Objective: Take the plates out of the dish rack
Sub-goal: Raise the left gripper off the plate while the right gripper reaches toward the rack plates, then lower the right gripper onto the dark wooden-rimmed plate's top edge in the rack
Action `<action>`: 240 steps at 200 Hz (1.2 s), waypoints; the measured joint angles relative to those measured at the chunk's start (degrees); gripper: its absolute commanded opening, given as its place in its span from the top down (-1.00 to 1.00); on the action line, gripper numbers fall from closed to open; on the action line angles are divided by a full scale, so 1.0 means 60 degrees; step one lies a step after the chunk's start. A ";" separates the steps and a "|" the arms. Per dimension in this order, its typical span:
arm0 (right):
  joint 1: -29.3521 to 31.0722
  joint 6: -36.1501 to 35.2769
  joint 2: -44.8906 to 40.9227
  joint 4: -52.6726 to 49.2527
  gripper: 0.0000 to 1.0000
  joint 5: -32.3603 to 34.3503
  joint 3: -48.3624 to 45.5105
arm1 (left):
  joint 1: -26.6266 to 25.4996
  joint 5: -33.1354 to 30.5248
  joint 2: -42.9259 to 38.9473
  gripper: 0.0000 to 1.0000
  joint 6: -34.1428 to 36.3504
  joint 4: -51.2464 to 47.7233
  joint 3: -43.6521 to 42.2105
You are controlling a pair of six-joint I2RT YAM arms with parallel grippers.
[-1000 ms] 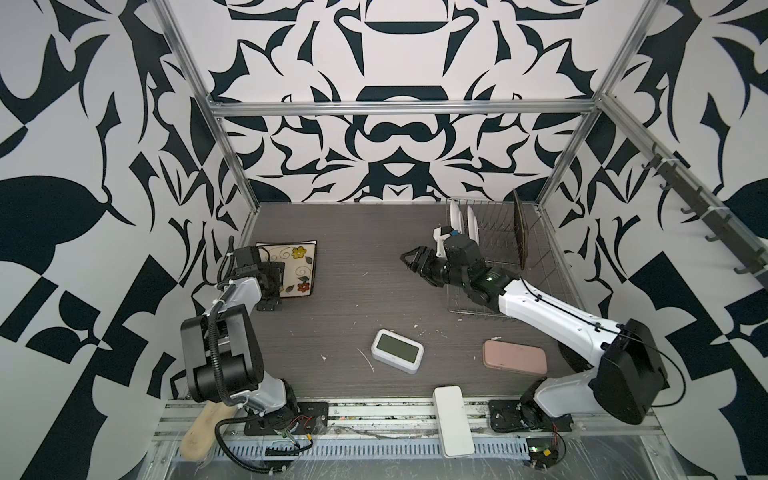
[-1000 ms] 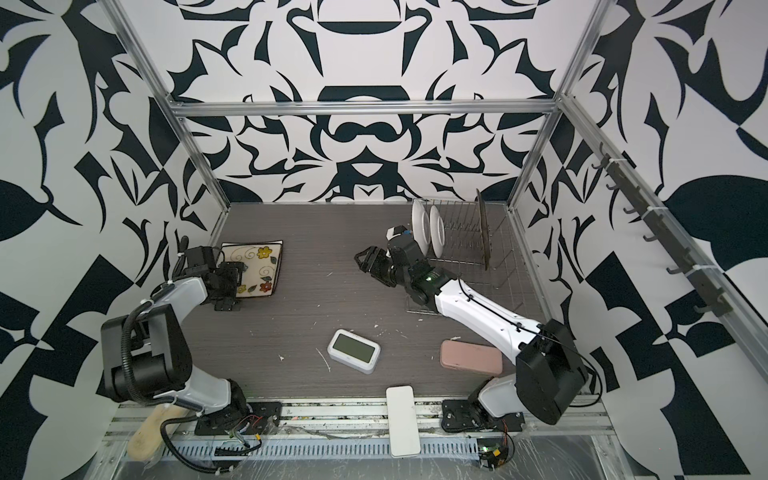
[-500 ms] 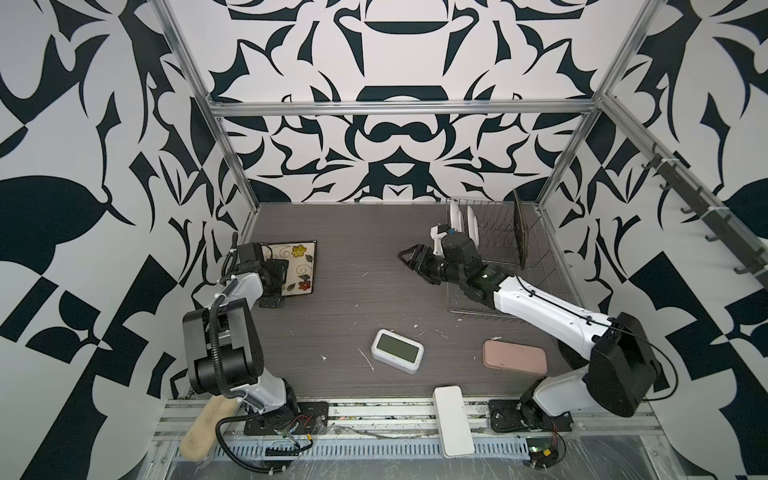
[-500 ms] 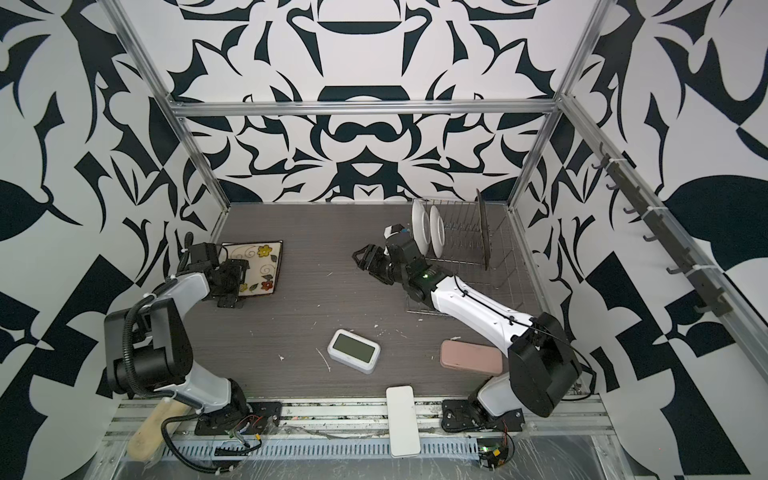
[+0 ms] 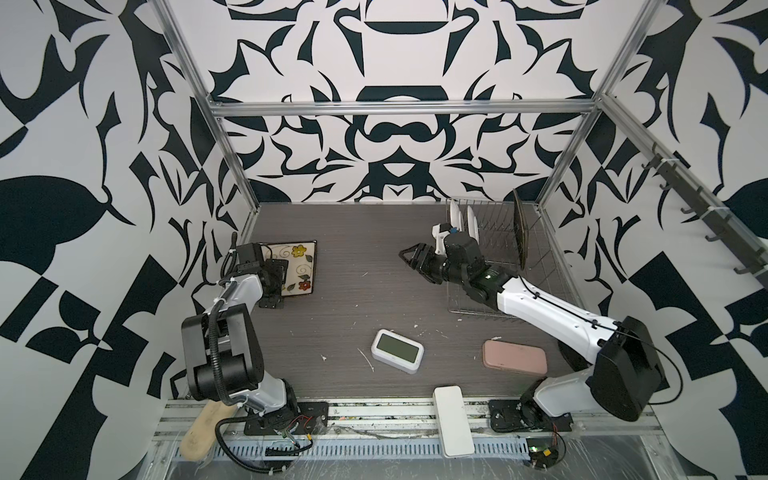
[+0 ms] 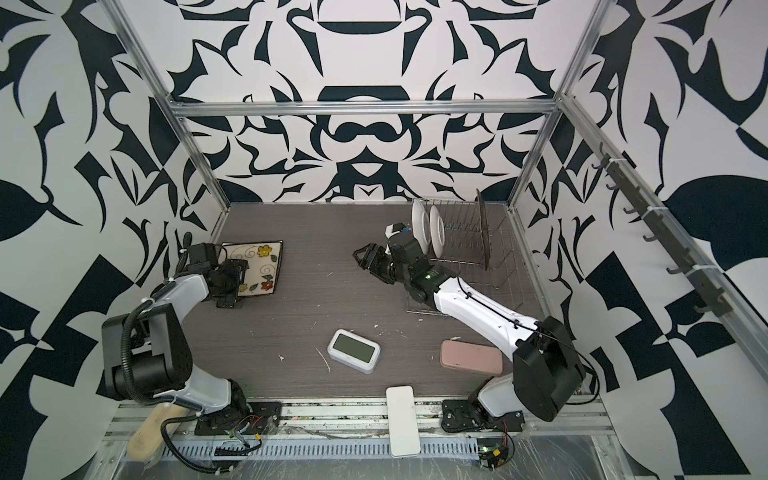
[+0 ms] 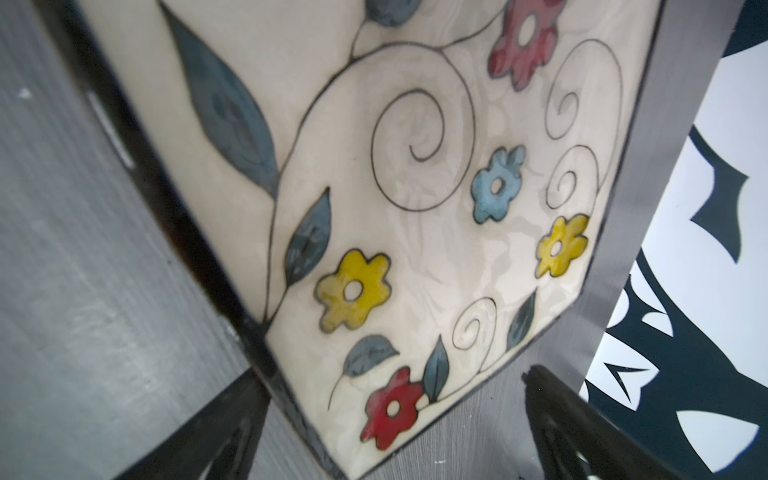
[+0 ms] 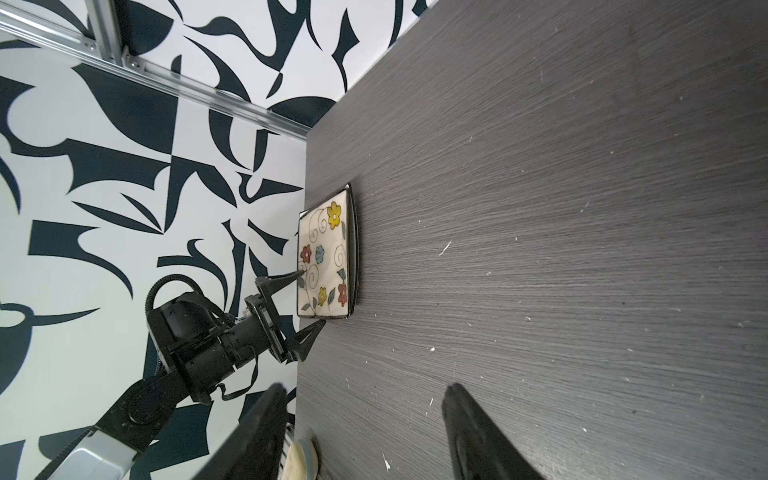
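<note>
A silver wire dish rack [image 5: 496, 222] [image 6: 461, 220] stands at the back right of a dark wood-grain table [image 5: 353, 249]. Two white round plates [image 5: 455, 214] [image 6: 419, 226] stand on edge at its left end, and one dark plate [image 5: 520, 230] [image 6: 483, 228] stands upright farther right, with bare prongs between them.

A square cream floral plate [image 5: 301, 266] [image 6: 262, 266] [image 7: 415, 187] – painted with red, yellow and blue flowers – lies flat at the table's back left, well apart from the rack. The left gripper [image 8: 312, 298] sits low at that plate's near corner, its jaws spread wide to either side and gripping nothing.

The right gripper [image 5: 409, 259] [image 6: 361, 259] hovers just left of the rack, jaws partly apart and empty.

Near the front lie a white clock [image 5: 397, 345] and a pink case [image 5: 514, 360].

Since a second ago the floral plate has not moved – the right gripper has edged slightly leftward
</note>
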 measured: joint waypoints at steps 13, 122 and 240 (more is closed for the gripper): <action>0.0004 0.0000 -0.0171 -0.0036 -0.27 0.0000 -0.0025 | -0.0007 -0.0011 -0.0262 -0.99 -0.0007 -0.0044 -0.0131; 0.0000 -0.2422 -0.0947 -0.3687 -0.27 0.1453 0.1315 | -0.1002 -0.0120 -0.3359 -0.99 0.1880 -0.0113 -0.0936; -0.0586 -0.5941 0.0193 -0.8167 -0.31 0.6488 0.3694 | -0.4036 -0.0317 -0.6204 -0.99 0.5960 0.3406 -0.3169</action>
